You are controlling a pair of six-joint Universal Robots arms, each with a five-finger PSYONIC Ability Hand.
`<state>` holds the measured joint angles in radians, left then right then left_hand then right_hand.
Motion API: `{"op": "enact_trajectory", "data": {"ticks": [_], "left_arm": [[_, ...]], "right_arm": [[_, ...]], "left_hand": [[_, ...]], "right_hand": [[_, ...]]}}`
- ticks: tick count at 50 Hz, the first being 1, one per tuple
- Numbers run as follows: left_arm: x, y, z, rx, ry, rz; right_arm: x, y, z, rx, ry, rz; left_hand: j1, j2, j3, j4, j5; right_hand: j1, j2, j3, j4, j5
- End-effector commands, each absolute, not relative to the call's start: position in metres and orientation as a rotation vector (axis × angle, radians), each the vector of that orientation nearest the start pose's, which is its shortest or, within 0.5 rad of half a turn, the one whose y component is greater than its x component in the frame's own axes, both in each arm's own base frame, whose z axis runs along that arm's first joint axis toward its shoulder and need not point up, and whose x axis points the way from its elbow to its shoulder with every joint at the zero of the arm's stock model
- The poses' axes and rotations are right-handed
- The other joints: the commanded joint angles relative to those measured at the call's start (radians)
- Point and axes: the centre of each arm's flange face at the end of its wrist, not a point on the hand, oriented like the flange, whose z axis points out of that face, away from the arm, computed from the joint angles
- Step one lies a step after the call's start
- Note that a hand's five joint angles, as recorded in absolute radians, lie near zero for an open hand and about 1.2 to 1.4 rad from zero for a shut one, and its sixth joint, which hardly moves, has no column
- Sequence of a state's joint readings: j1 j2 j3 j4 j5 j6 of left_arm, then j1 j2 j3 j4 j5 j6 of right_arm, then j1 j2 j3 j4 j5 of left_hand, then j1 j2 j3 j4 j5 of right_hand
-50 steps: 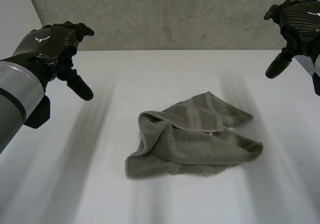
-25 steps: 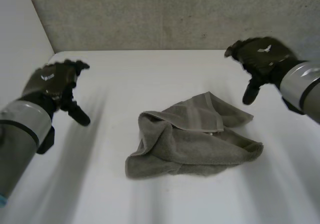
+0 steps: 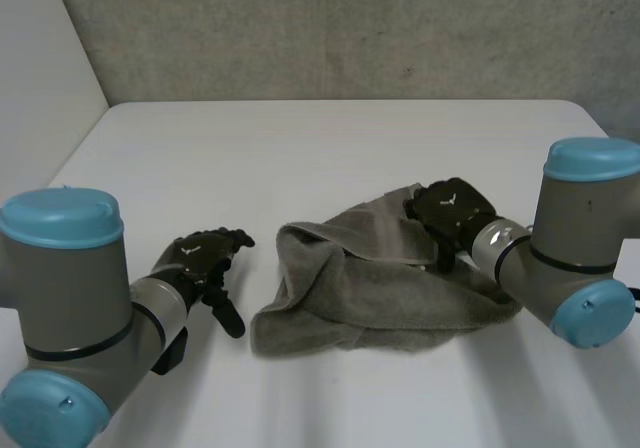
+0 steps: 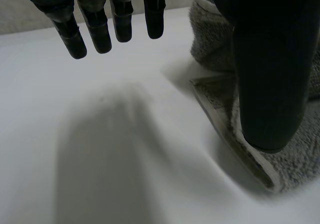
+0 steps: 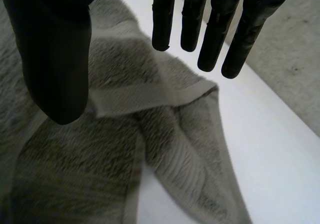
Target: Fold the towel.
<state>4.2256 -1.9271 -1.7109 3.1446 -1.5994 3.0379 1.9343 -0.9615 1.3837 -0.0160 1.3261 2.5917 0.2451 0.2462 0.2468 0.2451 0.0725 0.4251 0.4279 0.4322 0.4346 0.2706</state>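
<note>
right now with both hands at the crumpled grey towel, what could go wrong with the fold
The crumpled grey terry towel lies in overlapping layers, so the open right hand, above a folded-over hemmed flap, might pinch several layers instead of one corner.
The open left hand has its fingers over the bare white table beside the towel's hem; closing there may miss the cloth.

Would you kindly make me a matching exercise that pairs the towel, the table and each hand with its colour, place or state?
Things:
1. towel
2. table
3. left hand
4. right hand

Descriptions:
A. white, bearing the towel
B. open, over the towel's right part
C. grey, crumpled in a heap
D. open, at the towel's left edge

Pairs: 1-C; 2-A; 3-D; 4-B
</note>
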Motion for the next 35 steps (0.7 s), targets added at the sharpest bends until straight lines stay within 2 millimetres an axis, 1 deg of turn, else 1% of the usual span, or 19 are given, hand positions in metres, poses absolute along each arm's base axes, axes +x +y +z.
{"op": "enact_trajectory", "data": {"ticks": [1, 6, 10, 11, 13, 20, 23, 24, 25, 26, 27, 28, 29, 30, 31, 32, 33, 34, 35], "left_arm": [[-0.266, -0.212, 0.146, 0.565, 2.941, -1.666], [-0.272, -0.215, 0.138, 0.582, 2.939, -1.683], [-0.277, -0.22, 0.13, 0.591, 2.925, -1.715], [-0.277, -0.22, 0.13, 0.591, 2.925, -1.715], [-0.279, -0.222, 0.123, 0.59, 2.928, -1.71], [-0.281, -0.225, 0.114, 0.595, 2.939, -1.681], [-0.283, -0.225, 0.113, 0.604, 2.94, -1.681], [-0.283, -0.225, 0.113, 0.604, 2.94, -1.681], [-0.284, -0.225, 0.113, 0.609, 2.939, -1.686], [-0.286, -0.225, 0.114, 0.613, 2.938, -1.694], [-0.286, -0.225, 0.114, 0.613, 2.938, -1.694], [-0.286, -0.225, 0.115, 0.615, 2.935, -1.701], [-0.288, -0.227, 0.117, 0.62, 2.928, -1.716], [-0.288, -0.227, 0.117, 0.62, 2.928, -1.716], [-0.289, -0.229, 0.121, 0.62, 2.918, -1.74], [-0.289, -0.229, 0.121, 0.62, 2.918, -1.74], [-0.292, -0.234, 0.13, 0.615, 2.897, -1.791], [-0.295, -0.24, 0.144, 0.607, 2.865, -1.865], [-0.295, -0.24, 0.145, 0.607, 2.864, -1.866]], "right_arm": [[0.283, -0.296, 0.14, -1.33, 2.154, -1.685], [0.284, -0.299, 0.138, -1.315, 2.131, -1.767], [0.284, -0.3, 0.136, -1.311, 2.137, -1.777], [0.284, -0.299, 0.132, -1.31, 2.147, -1.766], [0.285, -0.299, 0.13, -1.311, 2.147, -1.771], [0.285, -0.305, 0.121, -1.299, 2.158, -1.817], [0.286, -0.307, 0.12, -1.299, 2.152, -1.828], [0.286, -0.309, 0.122, -1.295, 2.146, -1.838], [0.287, -0.31, 0.124, -1.292, 2.139, -1.85], [0.287, -0.31, 0.125, -1.292, 2.139, -1.85], [0.287, -0.312, 0.129, -1.289, 2.129, -1.865], [0.287, -0.312, 0.129, -1.289, 2.129, -1.866], [0.288, -0.314, 0.135, -1.288, 2.112, -1.89], [0.289, -0.316, 0.145, -1.288, 2.087, -1.93], [0.289, -0.316, 0.145, -1.288, 2.087, -1.93], [0.29, -0.318, 0.163, -1.275, 2.047, -1.993], [0.291, -0.319, 0.186, -1.25, 1.993, -2.067], [0.291, -0.319, 0.186, -1.249, 1.993, -2.068], [0.29, -0.319, 0.215, -1.211, 1.925, -2.158]], "left_hand": [[0.051, 0.049, 0.049, 0.051, 0.049], [0.173, 0.172, 0.172, 0.173, 0.172], [0.247, 0.246, 0.245, 0.247, 0.245], [0.247, 0.246, 0.246, 0.247, 0.245], [0.37, 0.369, 0.368, 0.37, 0.368], [0.409, 0.407, 0.407, 0.409, 0.407], [0.523, 0.522, 0.521, 0.523, 0.521], [0.523, 0.522, 0.522, 0.523, 0.521], [0.622, 0.621, 0.62, 0.622, 0.62], [0.789, 0.788, 0.787, 0.789, 0.787], [0.79, 0.789, 0.789, 0.79, 0.789], [0.956, 0.955, 0.954, 0.956, 0.954], [1.149, 1.148, 1.148, 1.149, 1.147], [1.151, 1.15, 1.149, 1.151, 1.149], [1.151, 1.15, 1.149, 1.151, 1.149], [1.151, 1.15, 1.149, 1.151, 1.149], [1.151, 1.15, 1.149, 1.151, 1.149], [1.151, 1.15, 1.149, 1.151, 1.149], [1.151, 1.15, 1.149, 1.151, 1.149]], "right_hand": [[-0.003, -0.005, -0.01, -0.012, -0.023], [-0.017, -0.02, -0.024, -0.027, -0.037], [-0.011, -0.014, -0.018, -0.021, -0.031], [0.006, 0.003, -0.001, -0.003, -0.014], [0.015, 0.012, 0.008, 0.005, -0.005], [0.062, 0.059, 0.055, 0.053, 0.042], [0.144, 0.141, 0.137, 0.135, 0.124], [0.243, 0.24, 0.236, 0.234, 0.223], [0.413, 0.41, 0.406, 0.403, 0.393], [0.414, 0.412, 0.407, 0.405, 0.394], [0.612, 0.609, 0.605, 0.602, 0.592], [0.614, 0.611, 0.607, 0.604, 0.594], [0.89, 0.887, 0.883, 0.881, 0.87], [0.97, 0.968, 0.963, 0.961, 0.95], [0.971, 0.968, 0.964, 0.962, 0.951], [0.971, 0.968, 0.964, 0.962, 0.951], [0.971, 0.968, 0.964, 0.962, 0.951], [0.971, 0.968, 0.964, 0.962, 0.951], [0.971, 0.968, 0.964, 0.962, 0.951]]}}
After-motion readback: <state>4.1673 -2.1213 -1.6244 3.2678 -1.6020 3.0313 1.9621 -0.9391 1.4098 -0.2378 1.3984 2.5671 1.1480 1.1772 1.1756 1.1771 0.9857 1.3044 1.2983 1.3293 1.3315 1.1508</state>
